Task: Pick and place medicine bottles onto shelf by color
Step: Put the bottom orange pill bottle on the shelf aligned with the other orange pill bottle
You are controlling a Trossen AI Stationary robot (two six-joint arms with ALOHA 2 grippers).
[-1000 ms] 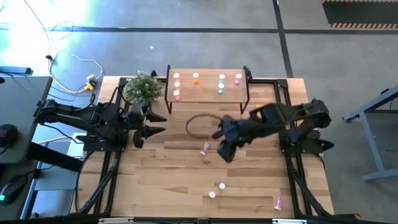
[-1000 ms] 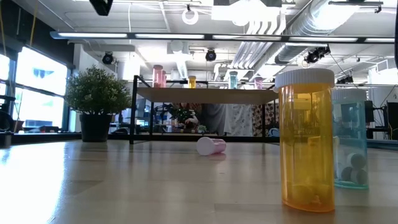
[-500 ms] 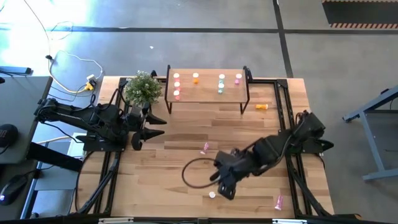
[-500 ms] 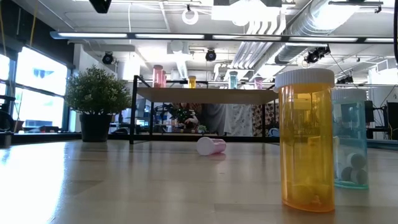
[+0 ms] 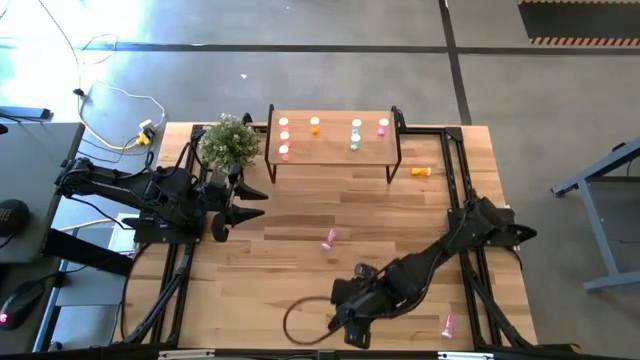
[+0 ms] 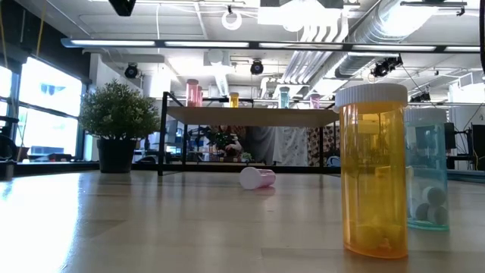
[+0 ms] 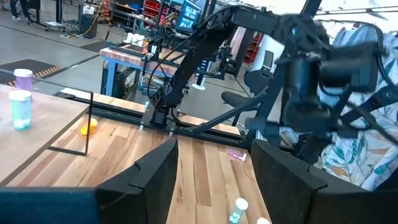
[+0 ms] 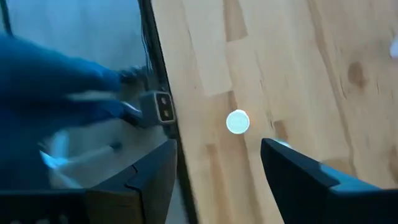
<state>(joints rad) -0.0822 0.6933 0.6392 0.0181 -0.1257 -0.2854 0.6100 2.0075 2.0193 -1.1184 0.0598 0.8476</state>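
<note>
The shelf (image 5: pixel 335 150) stands at the table's far side, with several medicine bottles (image 5: pixel 355 135) upright on its top. A pink bottle (image 5: pixel 330 238) lies on its side mid-table, an orange one (image 5: pixel 422 172) lies right of the shelf, and another pink one (image 5: pixel 448 324) lies near the front right corner. An orange bottle (image 6: pixel 371 167) and a teal one (image 6: pixel 428 168) stand upright near the front edge. My right gripper (image 8: pixel 216 149) hangs open above that spot, tilted down over a white cap (image 8: pixel 237 122). My left gripper (image 7: pixel 214 155) is open and level beside the plant.
A potted plant (image 5: pixel 230 142) stands left of the shelf. A dark cable loop (image 5: pixel 305 322) hangs under my right arm near the table's front edge (image 8: pixel 168 124). Bare planks lie between the shelf and the lying pink bottle.
My right gripper has swung from mid-table, beside the lying pink bottle, toward the table's near edge. It has sunk and rolled on the way, and its cable loop has followed. No bottle has moved.
</note>
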